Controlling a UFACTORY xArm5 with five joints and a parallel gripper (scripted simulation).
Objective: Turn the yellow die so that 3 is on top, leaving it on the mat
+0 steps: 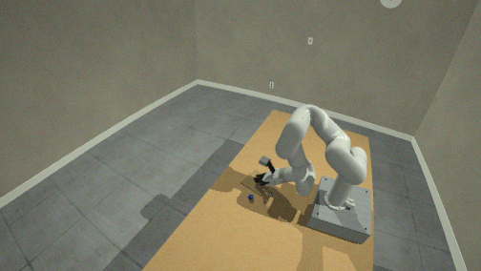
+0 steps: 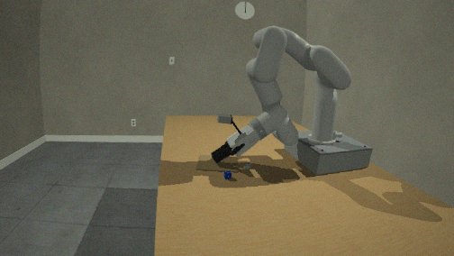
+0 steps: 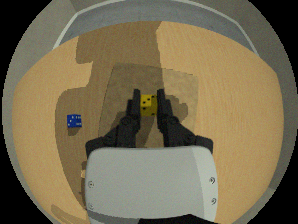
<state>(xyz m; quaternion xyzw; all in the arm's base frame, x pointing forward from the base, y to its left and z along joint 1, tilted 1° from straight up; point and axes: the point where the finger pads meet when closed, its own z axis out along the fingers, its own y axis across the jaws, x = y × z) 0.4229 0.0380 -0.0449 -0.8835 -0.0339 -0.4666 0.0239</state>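
Note:
In the wrist view my gripper (image 3: 148, 97) is shut on the yellow die (image 3: 148, 104), which sits between the two dark fingertips. The side of the die facing the camera shows dark pips, too small to read. The gripper (image 1: 259, 179) (image 2: 216, 157) is tilted and low over the thin brownish mat (image 3: 182, 90) (image 2: 204, 165). In the top and exterior views the fingers hide the yellow die. I cannot tell whether the die touches the mat.
A blue die (image 3: 75, 120) (image 1: 250, 197) (image 2: 228, 175) lies on the wooden table to the gripper's left, off the mat. A small grey die (image 2: 247, 166) (image 1: 270, 193) lies near the arm's shadow. The robot's grey base (image 2: 335, 155) stands to the right.

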